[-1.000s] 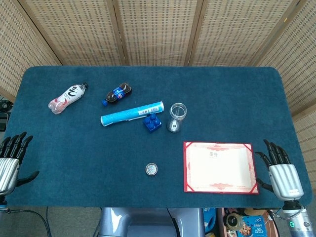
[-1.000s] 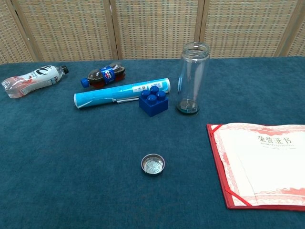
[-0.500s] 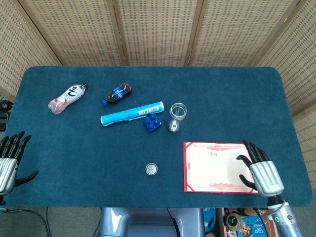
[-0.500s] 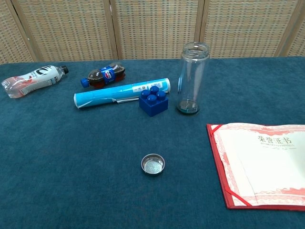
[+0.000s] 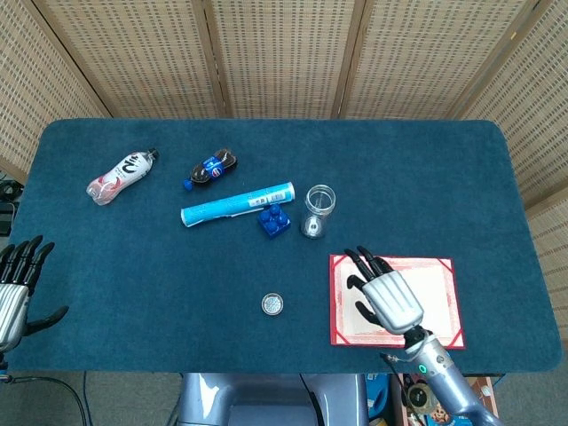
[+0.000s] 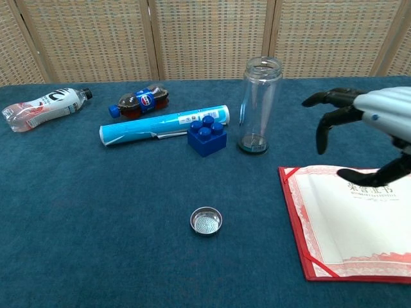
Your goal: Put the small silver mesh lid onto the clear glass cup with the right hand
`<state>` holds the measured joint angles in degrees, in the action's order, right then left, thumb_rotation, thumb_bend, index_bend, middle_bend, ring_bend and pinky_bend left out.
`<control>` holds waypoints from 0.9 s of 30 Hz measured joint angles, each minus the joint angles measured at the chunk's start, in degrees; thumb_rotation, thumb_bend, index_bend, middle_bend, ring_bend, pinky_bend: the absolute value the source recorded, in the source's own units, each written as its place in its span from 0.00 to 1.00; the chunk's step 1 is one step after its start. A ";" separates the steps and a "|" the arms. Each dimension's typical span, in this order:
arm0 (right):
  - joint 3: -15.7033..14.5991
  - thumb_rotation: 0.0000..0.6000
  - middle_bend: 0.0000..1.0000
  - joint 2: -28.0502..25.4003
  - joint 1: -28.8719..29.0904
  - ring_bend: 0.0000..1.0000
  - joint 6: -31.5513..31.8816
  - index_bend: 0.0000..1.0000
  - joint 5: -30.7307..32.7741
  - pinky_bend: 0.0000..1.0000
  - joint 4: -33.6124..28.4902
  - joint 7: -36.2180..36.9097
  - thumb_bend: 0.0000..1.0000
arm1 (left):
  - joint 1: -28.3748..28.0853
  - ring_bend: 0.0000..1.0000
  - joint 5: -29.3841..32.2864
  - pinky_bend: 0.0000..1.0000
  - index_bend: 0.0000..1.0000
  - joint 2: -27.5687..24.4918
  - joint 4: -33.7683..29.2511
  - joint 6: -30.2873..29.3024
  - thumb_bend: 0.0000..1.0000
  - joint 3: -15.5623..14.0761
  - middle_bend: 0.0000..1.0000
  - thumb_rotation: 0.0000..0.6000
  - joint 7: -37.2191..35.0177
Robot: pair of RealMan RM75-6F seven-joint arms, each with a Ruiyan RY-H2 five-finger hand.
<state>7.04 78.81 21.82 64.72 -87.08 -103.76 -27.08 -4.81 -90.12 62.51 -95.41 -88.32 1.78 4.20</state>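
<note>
The small silver mesh lid (image 5: 273,304) (image 6: 206,221) lies flat on the blue cloth near the front middle. The clear glass cup (image 5: 318,209) (image 6: 259,105) stands upright behind it, beside a blue brick (image 5: 274,218) (image 6: 207,135). My right hand (image 5: 386,294) (image 6: 364,120) hovers open above the red-edged certificate (image 5: 445,316) (image 6: 347,231), fingers spread, to the right of the lid and holding nothing. My left hand (image 5: 16,288) rests open at the table's front left edge, seen only in the head view.
A blue-and-white tube (image 5: 237,203) (image 6: 164,125) lies left of the brick. A cola bottle (image 5: 211,168) (image 6: 139,102) and a pink-labelled bottle (image 5: 121,176) (image 6: 42,108) lie at the back left. A wicker screen (image 5: 284,53) stands behind the table.
My right hand has moved left and slightly down from the front right edge to over the certificate, now showing in the chest view. The lid, the cup and the left hand are unmoved.
</note>
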 measured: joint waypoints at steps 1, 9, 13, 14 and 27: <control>0.41 1.00 0.16 1.46 1.01 0.00 -1.45 0.47 1.68 0.29 0.18 -1.42 0.51 | -0.03 0.00 -0.05 0.00 0.00 -0.02 0.05 0.01 0.18 -0.01 0.00 1.00 -0.24; 3.06 1.00 0.17 11.14 7.30 0.00 -6.74 0.47 13.07 0.31 4.16 -9.05 0.56 | -0.34 0.00 -0.28 0.00 0.00 0.01 0.35 0.51 0.18 -0.12 0.00 1.00 -0.72; 3.27 1.00 0.17 13.60 8.83 0.00 -6.97 0.48 14.73 0.31 5.75 -10.05 0.57 | -0.40 0.00 -0.06 0.00 0.00 0.00 0.45 0.58 0.18 -0.01 0.00 1.00 -1.05; 3.27 1.00 0.17 14.07 9.06 0.00 -6.91 0.48 14.94 0.31 5.98 -10.12 0.57 | -0.40 0.00 -0.01 0.00 0.00 -0.01 0.46 0.59 0.18 0.01 0.00 1.00 -1.12; 2.87 1.00 0.17 19.94 12.24 0.00 -6.38 0.49 17.77 0.32 9.24 -10.97 0.58 | -0.49 0.00 0.01 0.00 0.00 -0.25 0.67 0.78 0.18 -0.03 0.00 1.00 -2.30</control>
<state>9.91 98.75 34.06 58.33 -69.31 -94.52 -38.04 -5.30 -90.10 62.26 -94.74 -87.54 1.75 1.90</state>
